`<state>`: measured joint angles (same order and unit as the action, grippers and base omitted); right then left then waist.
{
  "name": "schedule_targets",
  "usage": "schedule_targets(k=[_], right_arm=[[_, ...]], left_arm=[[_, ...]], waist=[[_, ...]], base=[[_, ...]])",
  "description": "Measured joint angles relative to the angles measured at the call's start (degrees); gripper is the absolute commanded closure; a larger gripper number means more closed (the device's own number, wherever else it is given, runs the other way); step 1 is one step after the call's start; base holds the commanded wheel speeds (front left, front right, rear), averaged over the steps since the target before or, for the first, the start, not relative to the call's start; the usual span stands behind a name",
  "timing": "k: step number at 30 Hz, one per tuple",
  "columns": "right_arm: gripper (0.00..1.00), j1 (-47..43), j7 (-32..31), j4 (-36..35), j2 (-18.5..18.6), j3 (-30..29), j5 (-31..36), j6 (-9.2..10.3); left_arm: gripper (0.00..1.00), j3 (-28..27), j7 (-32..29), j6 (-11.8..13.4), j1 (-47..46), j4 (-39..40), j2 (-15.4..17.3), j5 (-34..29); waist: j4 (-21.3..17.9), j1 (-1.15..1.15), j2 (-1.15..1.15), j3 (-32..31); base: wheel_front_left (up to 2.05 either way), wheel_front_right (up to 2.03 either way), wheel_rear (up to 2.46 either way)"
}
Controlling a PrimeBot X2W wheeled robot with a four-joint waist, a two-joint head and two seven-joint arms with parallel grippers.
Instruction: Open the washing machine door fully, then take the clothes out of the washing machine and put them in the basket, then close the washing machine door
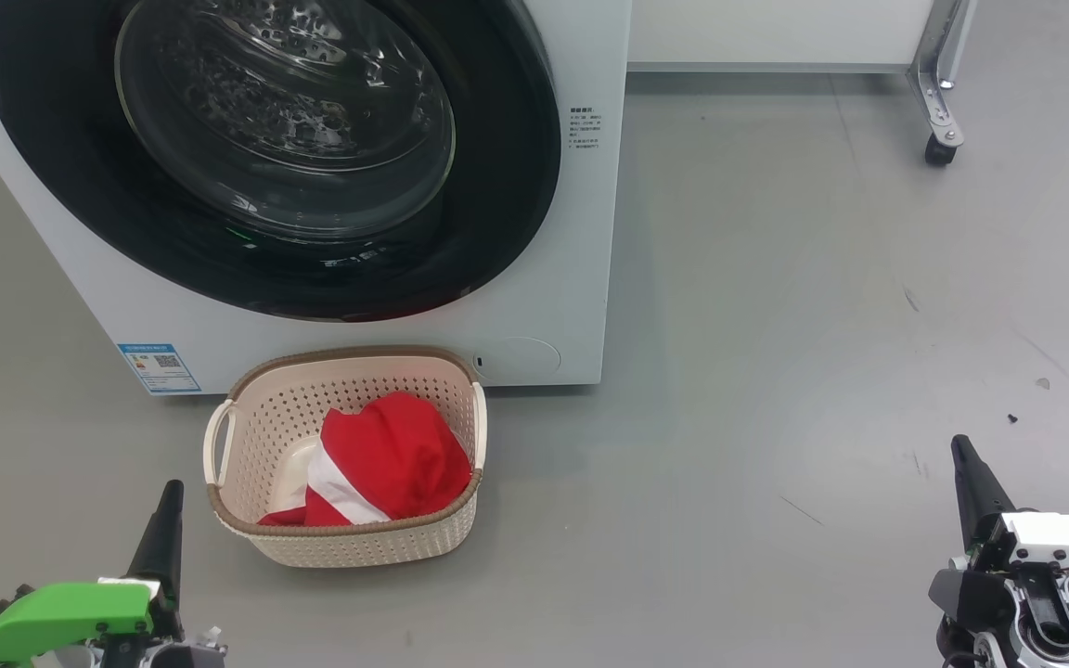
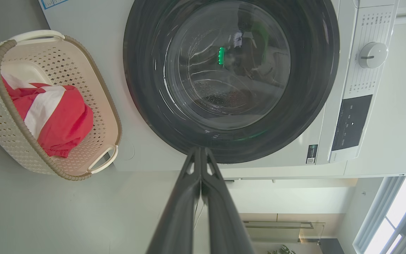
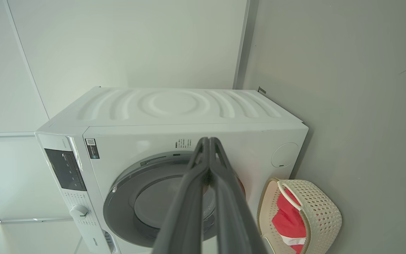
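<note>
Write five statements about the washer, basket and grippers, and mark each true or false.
1. The washing machine door is shut. True.
2. The clothes lie inside the washing machine. False: they lie in the basket.
3. The left gripper is shut and empty. True.
4. The right gripper grips the basket. False: it is shut, empty and away from the basket.
5. The basket stands on the floor in front of the washing machine. True.
</note>
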<state>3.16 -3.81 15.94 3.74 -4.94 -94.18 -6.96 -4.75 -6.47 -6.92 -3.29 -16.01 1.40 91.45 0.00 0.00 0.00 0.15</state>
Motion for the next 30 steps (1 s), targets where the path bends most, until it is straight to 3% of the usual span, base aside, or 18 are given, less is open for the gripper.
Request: schedule_targets(k=[30], right_arm=[[1.00,0.2,0.0,0.2,0.0,-0.1,0.0,0.00]], left_arm=[[1.00,0.0,0.0,0.0,0.0,0.1,0.0,0.0]], waist=[[0.0,0.00,0.00,0.0]], base=[[0.00,0.00,0.00]])
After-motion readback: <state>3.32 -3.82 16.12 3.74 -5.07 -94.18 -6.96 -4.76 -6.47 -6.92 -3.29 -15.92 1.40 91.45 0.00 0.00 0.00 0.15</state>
